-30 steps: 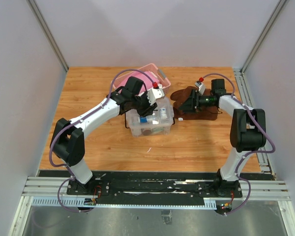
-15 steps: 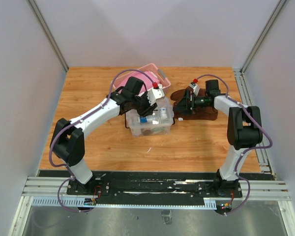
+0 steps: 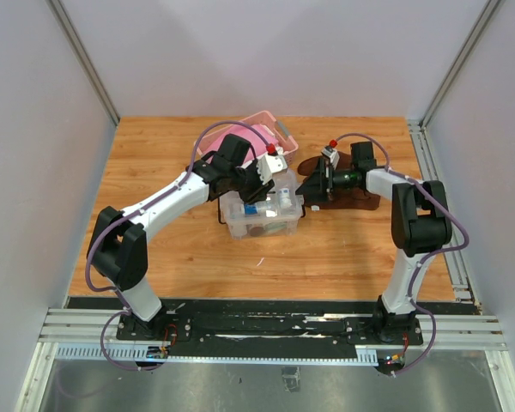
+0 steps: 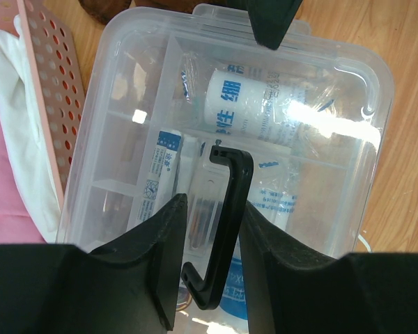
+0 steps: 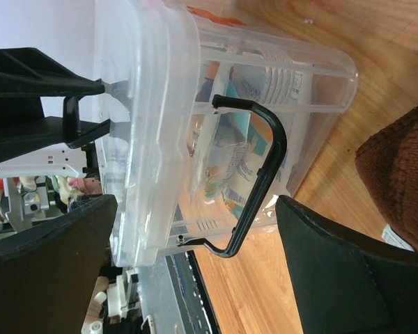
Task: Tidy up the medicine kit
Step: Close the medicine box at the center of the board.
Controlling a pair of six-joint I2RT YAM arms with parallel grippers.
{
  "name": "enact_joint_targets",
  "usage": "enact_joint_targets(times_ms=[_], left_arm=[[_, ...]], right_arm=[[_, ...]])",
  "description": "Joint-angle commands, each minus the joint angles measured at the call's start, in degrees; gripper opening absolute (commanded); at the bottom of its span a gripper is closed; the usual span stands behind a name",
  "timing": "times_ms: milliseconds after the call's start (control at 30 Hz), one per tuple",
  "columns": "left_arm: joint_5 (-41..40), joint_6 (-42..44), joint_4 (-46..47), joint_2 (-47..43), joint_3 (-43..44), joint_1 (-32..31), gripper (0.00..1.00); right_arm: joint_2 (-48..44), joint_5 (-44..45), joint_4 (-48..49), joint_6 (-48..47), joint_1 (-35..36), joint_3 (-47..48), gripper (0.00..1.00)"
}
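medicine kit [image 3: 260, 221] frame centre on desk [image 3: 154, 163]. left gripper [image 4: 212, 209] half closed on dark handle [image 4: 228, 184], grip likely. right gripper [image 3: 307, 185] wide open, empty, at kit's right side. Step: lid opening. Next: right braces kit, left lifts.

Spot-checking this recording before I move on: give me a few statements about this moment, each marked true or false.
1. The right fingers are wide open. True.
2. The handle sits between the left fingers. True.
3. The basket lies nearer the arm bases than the kit. False: it lies behind the kit.
4. The kit is empty. False: packets and a white roll lie inside.
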Motion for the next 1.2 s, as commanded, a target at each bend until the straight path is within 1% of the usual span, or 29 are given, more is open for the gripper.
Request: enact_joint_targets(times_ms=[0, 300, 400, 500, 600, 733, 967, 1167], left_arm=[[-2.4, 0.7, -7.7, 1.8, -3.2, 0.1, 0.39], [-2.8, 0.5, -7.1, 1.7, -3.6, 0.1, 0.39], [-3.0, 0.3, -6.8, 1.7, -3.8, 0.1, 0.39], [-3.1, 0.2, -6.6, 1.7, -3.9, 0.1, 0.38], [-3.0, 0.2, -6.4, 1.8, -4.1, 0.1, 0.38], [-3.2, 0.2, -6.2, 1.8, -4.3, 0.1, 0.38], [-3.3, 0.2, -6.1, 1.9, -4.3, 0.1, 0.38], [-3.3, 0.3, -6.1, 1.9, -4.5, 0.1, 0.37]], right_arm=[[1.8, -2.6, 1.4, 1.7, 1.7, 0.9, 0.99], [2.7, -6.1, 4.1, 4.2, 3.4, 1.0, 1.0], [1.9, -6.5, 3.8, 4.1, 3.5, 1.1, 0.98], [0.6, -4.8, 0.5, 1.4, 3.4, 2.0, 0.97], [-0.5, -2.8, -3.9, -1.3, 3.5, 3.2, 0.92], [-1.6, -0.3, -7.3, -3.1, 3.5, 4.6, 0.84], [-2.9, 4.2, -13.2, -6.7, 4.1, 7.0, 0.74], [-3.6, 7.7, -18.1, -10.6, 5.9, 9.3, 0.59]])
